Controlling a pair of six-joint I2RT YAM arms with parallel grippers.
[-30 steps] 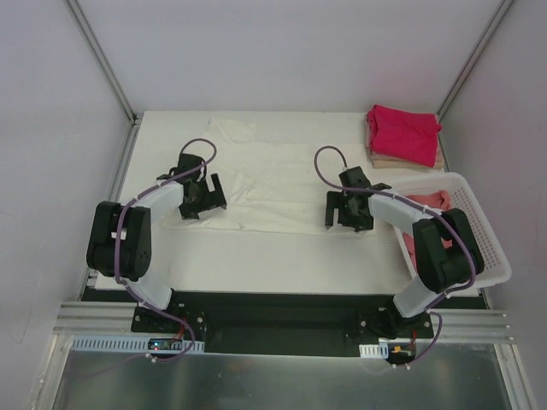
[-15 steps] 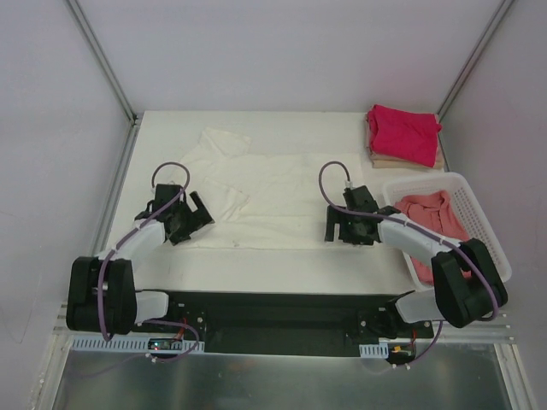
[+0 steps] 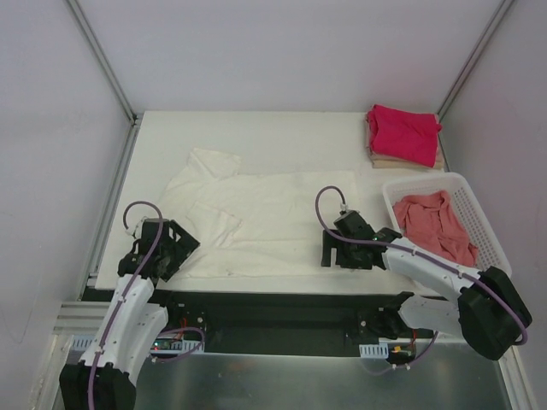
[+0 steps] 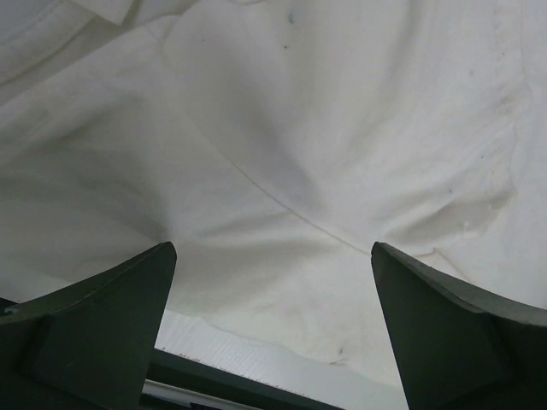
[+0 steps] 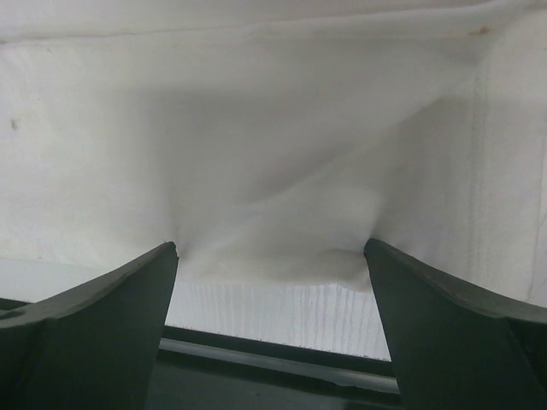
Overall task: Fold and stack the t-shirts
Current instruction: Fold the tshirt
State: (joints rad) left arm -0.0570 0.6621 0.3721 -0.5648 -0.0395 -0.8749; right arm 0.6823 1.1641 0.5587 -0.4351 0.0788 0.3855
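Top external: left tool (image 3: 178, 254), right tool (image 3: 325, 249) spread wide at cream t-shirt (image 3: 273, 209) near edge.

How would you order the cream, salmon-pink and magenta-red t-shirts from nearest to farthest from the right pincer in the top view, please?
From the right pincer:
1. Cream t-shirt, spread right at its tips.
2. Salmon-pink t-shirt, in the basket to its right.
3. Magenta-red t-shirt, folded in the far right corner.
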